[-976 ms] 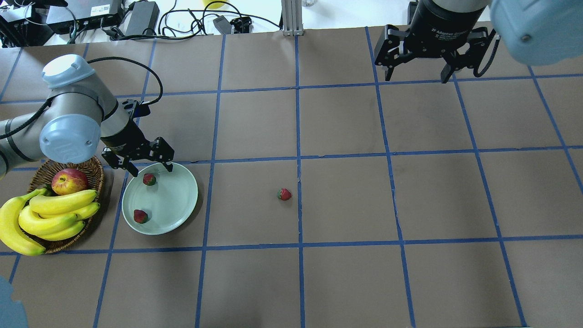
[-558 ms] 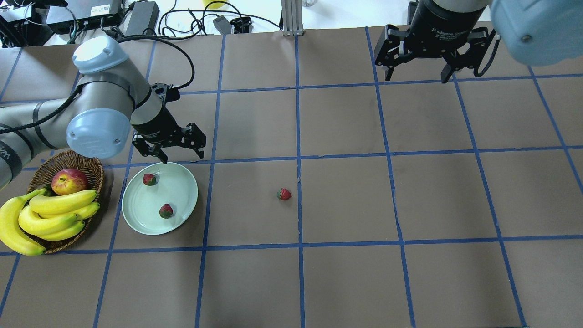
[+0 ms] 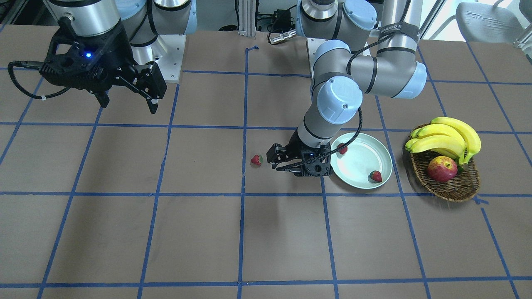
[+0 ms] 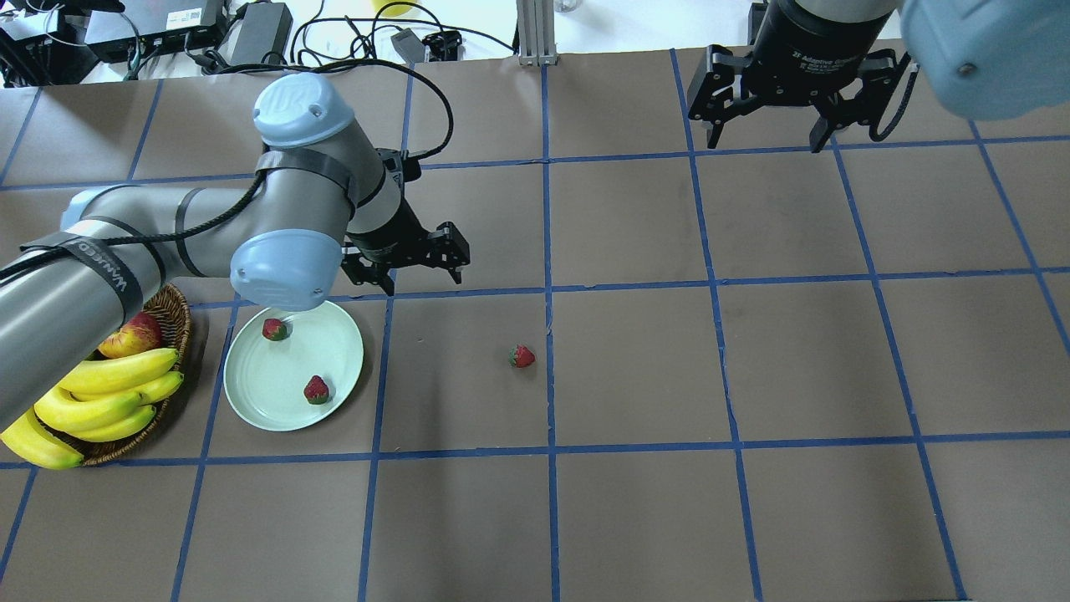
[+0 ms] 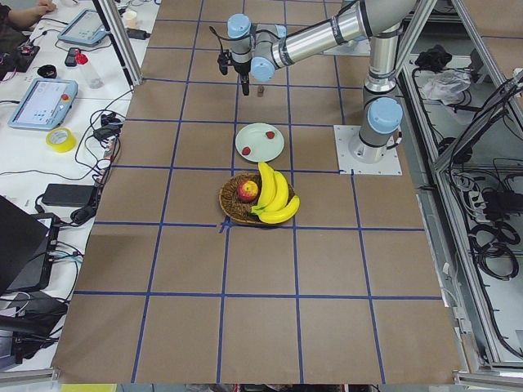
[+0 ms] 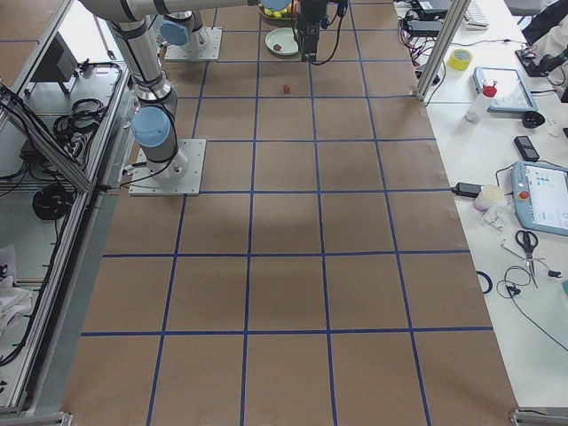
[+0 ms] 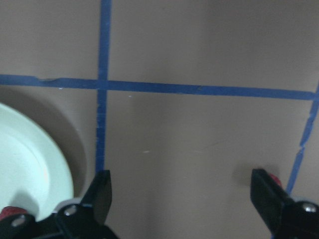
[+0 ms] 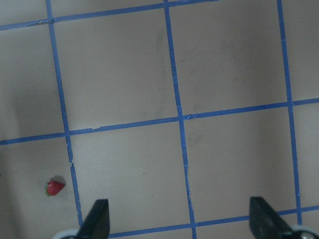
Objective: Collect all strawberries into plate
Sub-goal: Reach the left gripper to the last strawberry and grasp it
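Note:
The pale mint-green plate [image 4: 280, 376] lies left of centre and holds two strawberries [image 4: 274, 329] [image 4: 316, 390]. A third strawberry [image 4: 522, 356] lies on the brown table to the plate's right; it also shows in the front-facing view [image 3: 257, 160] and the right wrist view [image 8: 54, 187]. My left gripper [image 4: 422, 280] is open and empty, hovering just beyond the plate's far right rim, between the plate and the loose strawberry. In the left wrist view the plate's rim [image 7: 30, 159] is at the lower left. My right gripper [image 4: 765, 138] is open and empty, high at the far right.
A brown wicker basket [image 4: 171, 313] with bananas [image 4: 109, 385] and a red-yellow apple [image 4: 134, 334] stands left of the plate. Cables and power bricks [image 4: 259, 33] lie beyond the table's far edge. Blue tape lines grid the tabletop.
My left arm has swung right, from over the plate's far rim to past its right side. The nearer strawberry in the plate has rolled to the right. The right arm has not moved.

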You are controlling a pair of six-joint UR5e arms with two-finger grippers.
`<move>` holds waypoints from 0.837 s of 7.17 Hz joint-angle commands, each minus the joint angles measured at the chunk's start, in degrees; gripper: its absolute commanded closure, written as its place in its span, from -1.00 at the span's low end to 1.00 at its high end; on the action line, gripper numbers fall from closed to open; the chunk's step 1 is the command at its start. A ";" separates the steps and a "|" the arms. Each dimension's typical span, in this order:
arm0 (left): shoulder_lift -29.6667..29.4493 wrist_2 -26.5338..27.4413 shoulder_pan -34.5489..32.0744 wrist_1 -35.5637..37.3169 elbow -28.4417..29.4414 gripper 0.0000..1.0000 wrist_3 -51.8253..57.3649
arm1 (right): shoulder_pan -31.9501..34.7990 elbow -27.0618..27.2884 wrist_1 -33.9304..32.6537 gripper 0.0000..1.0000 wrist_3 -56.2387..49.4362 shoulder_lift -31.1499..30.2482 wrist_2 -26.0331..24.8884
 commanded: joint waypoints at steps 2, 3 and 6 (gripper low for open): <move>-4.68 -3.27 -4.82 5.48 -2.17 -0.94 -7.24 | 0.00 0.00 -0.03 -1.00 -0.06 0.00 0.01; -5.65 -3.27 -5.36 5.49 -2.43 -0.84 -8.38 | 0.00 0.00 -0.03 -1.00 0.03 0.00 0.01; -6.36 -2.83 -6.85 5.66 -3.75 -0.61 -8.92 | 0.00 0.00 0.06 -1.00 -0.06 0.00 0.01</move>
